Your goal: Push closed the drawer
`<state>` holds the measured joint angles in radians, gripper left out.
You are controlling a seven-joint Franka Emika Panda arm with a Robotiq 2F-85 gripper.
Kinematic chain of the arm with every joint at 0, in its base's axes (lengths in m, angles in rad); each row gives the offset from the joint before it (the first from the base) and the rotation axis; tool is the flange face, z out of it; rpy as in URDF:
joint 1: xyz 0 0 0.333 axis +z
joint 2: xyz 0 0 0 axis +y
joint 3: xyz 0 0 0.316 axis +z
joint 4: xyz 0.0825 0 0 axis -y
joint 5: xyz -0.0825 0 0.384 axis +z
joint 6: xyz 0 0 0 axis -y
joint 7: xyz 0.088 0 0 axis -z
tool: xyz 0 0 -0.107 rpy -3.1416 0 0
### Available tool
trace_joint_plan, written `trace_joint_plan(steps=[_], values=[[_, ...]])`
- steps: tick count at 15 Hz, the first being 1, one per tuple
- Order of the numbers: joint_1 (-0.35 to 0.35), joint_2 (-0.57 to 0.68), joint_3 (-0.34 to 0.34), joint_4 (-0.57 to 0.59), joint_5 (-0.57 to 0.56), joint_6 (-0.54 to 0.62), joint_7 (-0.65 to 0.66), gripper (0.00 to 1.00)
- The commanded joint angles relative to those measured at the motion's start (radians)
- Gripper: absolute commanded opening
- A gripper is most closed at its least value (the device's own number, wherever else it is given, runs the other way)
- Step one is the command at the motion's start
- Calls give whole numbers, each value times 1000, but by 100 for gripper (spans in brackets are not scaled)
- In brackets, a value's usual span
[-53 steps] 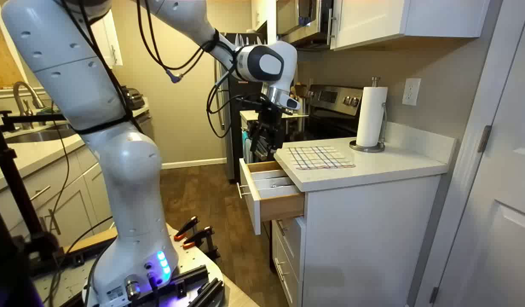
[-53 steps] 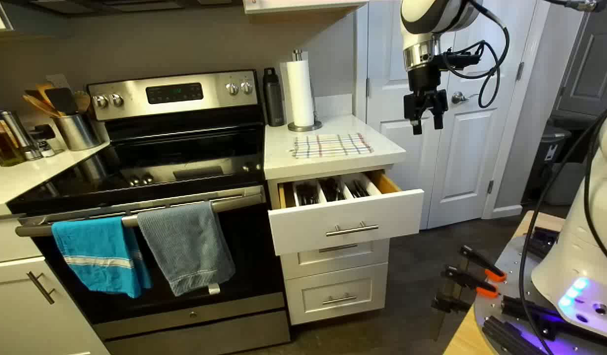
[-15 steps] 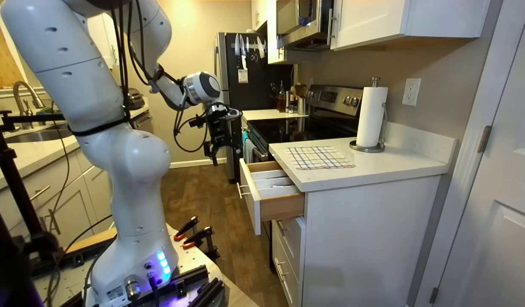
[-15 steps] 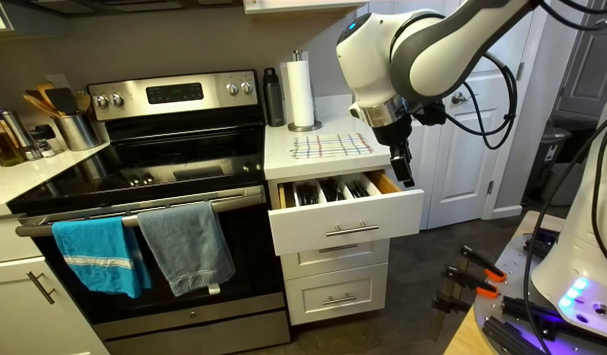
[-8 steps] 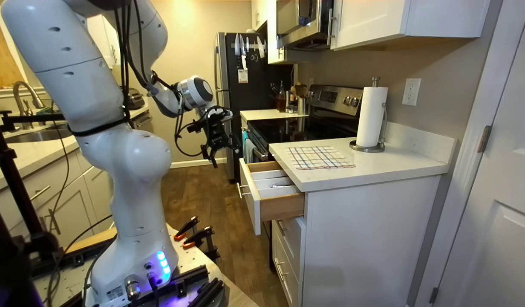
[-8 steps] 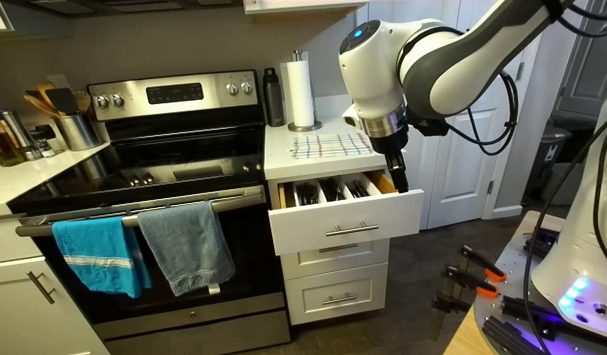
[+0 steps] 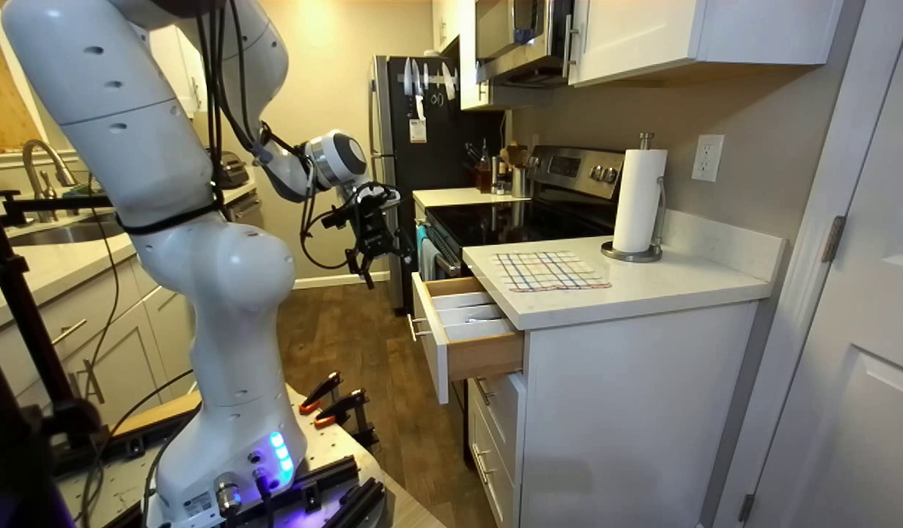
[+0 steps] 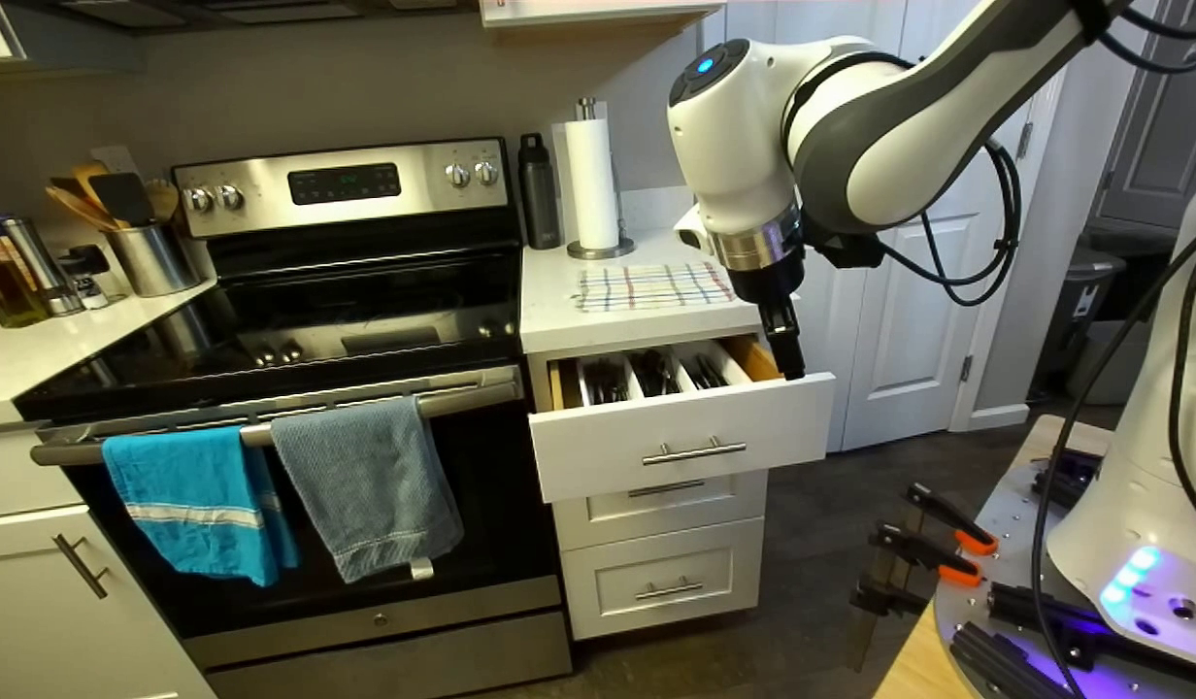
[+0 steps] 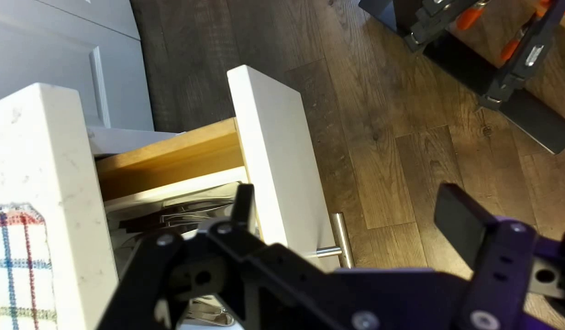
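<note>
The top drawer stands pulled out from the white cabinet; its white front shows in both exterior views [image 7: 431, 341] [image 8: 598, 451] and in the wrist view [image 9: 287, 165]. Its metal bar handle [image 8: 693, 450] also shows partly in the wrist view [image 9: 342, 238]. My gripper [image 7: 387, 270] is open and empty, pointing down above the drawer front's level. In the wrist view the gripper [image 9: 346, 201] has one finger on the drawer's inner side of the front and the other finger out over the floor. I cannot tell whether a finger touches the front.
The countertop [image 8: 559, 330] with a checked cloth [image 8: 656, 286] and a paper towel roll [image 8: 591, 184] is above the drawer. Cutlery [image 8: 656, 374] lies inside it. The stove [image 8: 365, 311] with hanging towels is beside it. Clamps [image 8: 923, 549] stick out from the robot's base table.
Over the last seconds my gripper has moved down and outward, away from the counter, and turned, its open jaws now across the drawer front. It is still over the last half second. The drawer has not moved.
</note>
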<state>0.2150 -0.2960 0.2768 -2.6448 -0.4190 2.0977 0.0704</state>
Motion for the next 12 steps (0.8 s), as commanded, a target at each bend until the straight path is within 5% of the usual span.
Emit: trace_joint_plan(steps=[1,7,12], values=[[3,0,-3,1,1,-3,-1,100],[3,104,33,-18,-68,287,81,100],[-27,237,63,23,-380,510,272,100]])
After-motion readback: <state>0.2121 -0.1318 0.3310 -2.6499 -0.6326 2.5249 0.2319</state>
